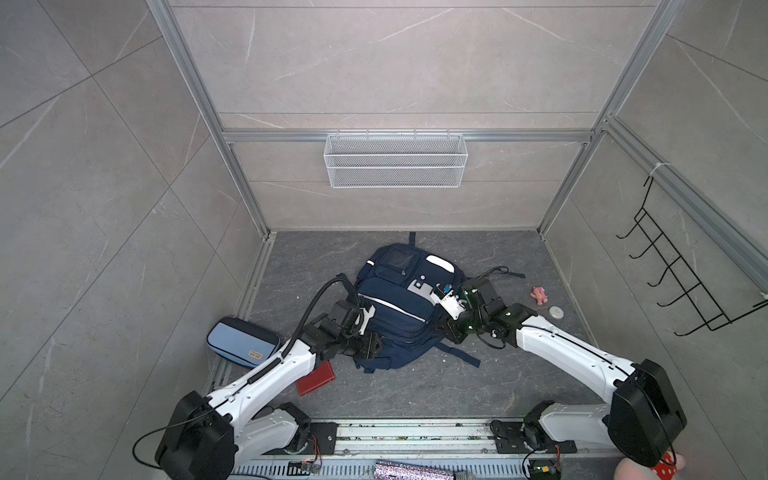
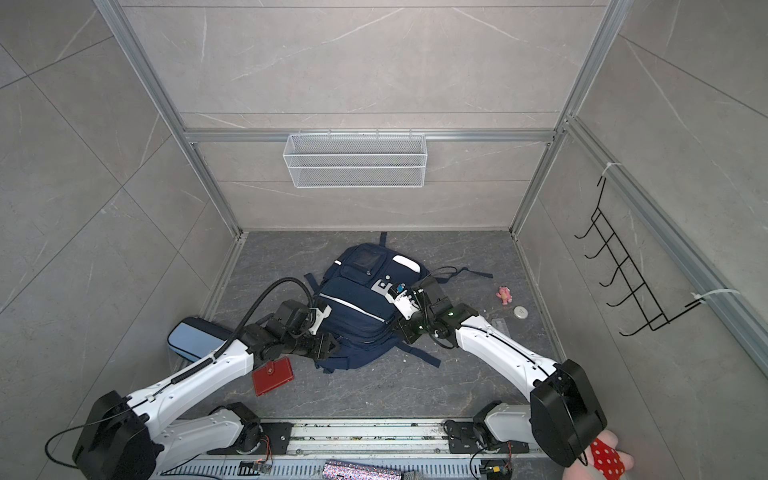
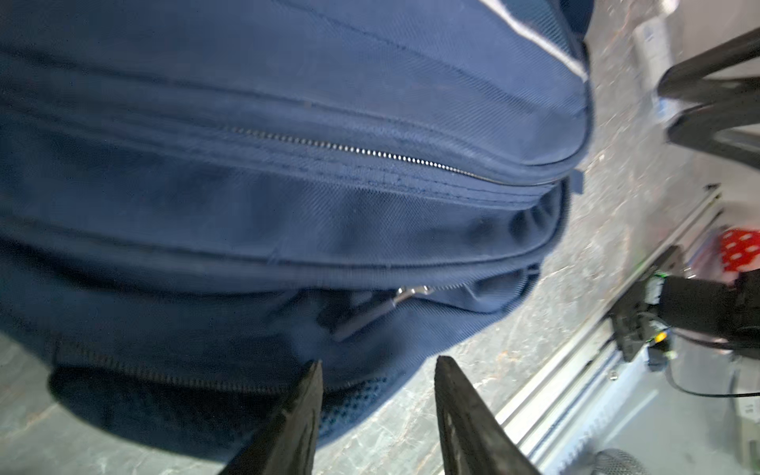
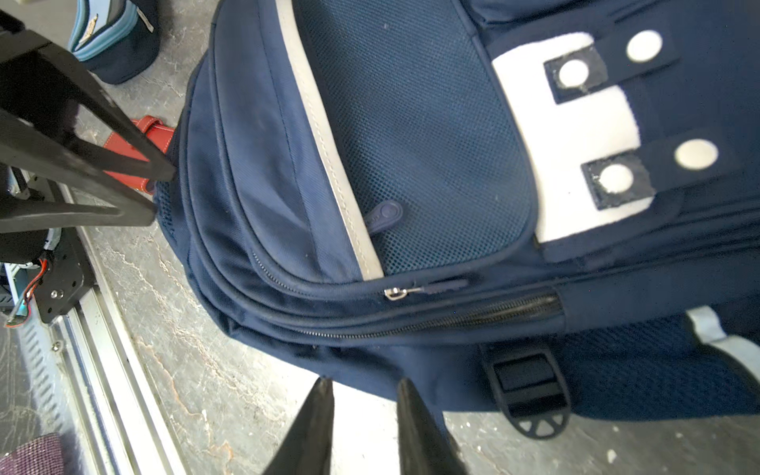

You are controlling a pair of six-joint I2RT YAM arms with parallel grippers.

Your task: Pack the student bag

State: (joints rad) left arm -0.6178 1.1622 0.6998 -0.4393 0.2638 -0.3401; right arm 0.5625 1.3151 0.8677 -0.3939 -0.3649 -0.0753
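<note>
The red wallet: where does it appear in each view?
In a top view: red wallet on the floor, lower left of the student bag.
In a top view: the same spot.
Left wrist: not in it.
Right wrist: beside the student bag, behind the left gripper.
Shared landmark: the student bag.

No legible text (pencil case label (image 1: 254,354) blurred).

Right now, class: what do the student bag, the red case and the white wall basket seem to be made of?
The student bag: woven synthetic cloth, matte navy; fine ribbed weave shows. The red case: probably leather or imitation, smooth; pale stitching along its edge. The white basket: likely coated metal mesh; fine see-through grid on a wire frame.
</note>
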